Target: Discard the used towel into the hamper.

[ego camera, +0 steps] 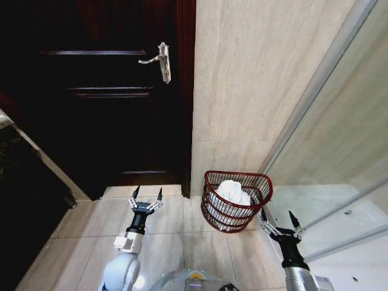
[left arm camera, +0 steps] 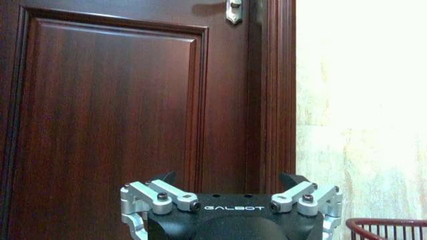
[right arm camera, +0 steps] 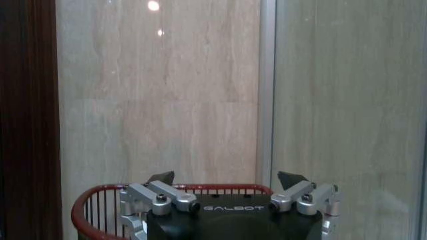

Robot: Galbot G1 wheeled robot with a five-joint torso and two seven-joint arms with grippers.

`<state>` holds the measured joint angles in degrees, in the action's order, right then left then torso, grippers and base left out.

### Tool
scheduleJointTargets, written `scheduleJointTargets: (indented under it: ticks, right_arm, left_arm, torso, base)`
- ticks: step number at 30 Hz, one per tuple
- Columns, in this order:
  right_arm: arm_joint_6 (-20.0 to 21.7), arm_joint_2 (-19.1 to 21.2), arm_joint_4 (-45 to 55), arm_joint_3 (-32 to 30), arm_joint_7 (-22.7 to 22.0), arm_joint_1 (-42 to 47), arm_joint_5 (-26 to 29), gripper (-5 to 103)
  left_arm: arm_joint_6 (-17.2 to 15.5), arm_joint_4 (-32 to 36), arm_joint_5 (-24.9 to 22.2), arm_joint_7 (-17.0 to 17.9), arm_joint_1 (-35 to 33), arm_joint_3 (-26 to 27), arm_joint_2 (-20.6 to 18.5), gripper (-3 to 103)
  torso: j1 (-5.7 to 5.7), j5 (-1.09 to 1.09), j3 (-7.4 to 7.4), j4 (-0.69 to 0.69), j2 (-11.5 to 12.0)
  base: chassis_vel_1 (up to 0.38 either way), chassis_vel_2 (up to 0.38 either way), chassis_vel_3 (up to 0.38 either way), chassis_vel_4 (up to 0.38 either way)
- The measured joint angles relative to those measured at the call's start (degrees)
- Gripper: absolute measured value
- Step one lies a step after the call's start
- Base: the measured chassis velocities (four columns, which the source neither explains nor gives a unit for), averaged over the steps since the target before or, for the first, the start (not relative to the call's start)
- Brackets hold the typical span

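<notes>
Right pincer (ego camera: 279,218) spread, beside hamper (ego camera: 236,209), wall (ego camera: 254,79)

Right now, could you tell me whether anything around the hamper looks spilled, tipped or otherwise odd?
Nothing stands out. The hamper stands upright on the floor against the wall, with the white towel inside it and nothing spilled beside it. The left gripper and right gripper are both open and empty.
</notes>
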<state>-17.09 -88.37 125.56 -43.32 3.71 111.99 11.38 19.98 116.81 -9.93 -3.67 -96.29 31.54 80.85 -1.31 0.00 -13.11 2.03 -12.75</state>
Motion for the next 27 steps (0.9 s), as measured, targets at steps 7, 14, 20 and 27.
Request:
scheduleJointTargets:
  ticks: [7,14,20,27]
  right_arm:
    - [-0.09,-0.35,-0.26,0.05,-0.17,-0.05,-0.14,100]
    - [-0.29,-0.73,-0.19,-0.26,-0.41,-0.07,-0.27,100]
    - [-1.88,-0.65,-1.10,-1.22,-0.55,0.59,-0.20,100]
    - [-1.02,-0.87,-1.36,-1.45,-0.36,-0.52,-0.37,100]
  left_arm:
    - [0.70,0.12,-0.18,0.05,-0.29,0.36,-0.04,100]
    - [1.16,1.28,-0.28,0.43,-1.11,0.83,0.01,100]
    - [2.64,2.99,-0.24,0.44,-3.06,1.18,0.15,100]
    - [2.72,2.77,-0.23,0.44,-2.32,1.14,0.13,100]
  torso:
    - [0.57,0.00,1.38,0.00,1.95]
    - [1.03,0.00,2.58,0.00,3.60]
    - [1.26,0.00,3.43,0.00,4.72]
    - [1.27,0.00,4.40,-0.01,5.86]
  base:
    - [0.000,0.000,0.000,0.000]
    - [0.000,0.000,0.000,0.000]
    - [0.000,0.000,0.000,0.000]
    - [0.000,0.000,0.000,0.000]
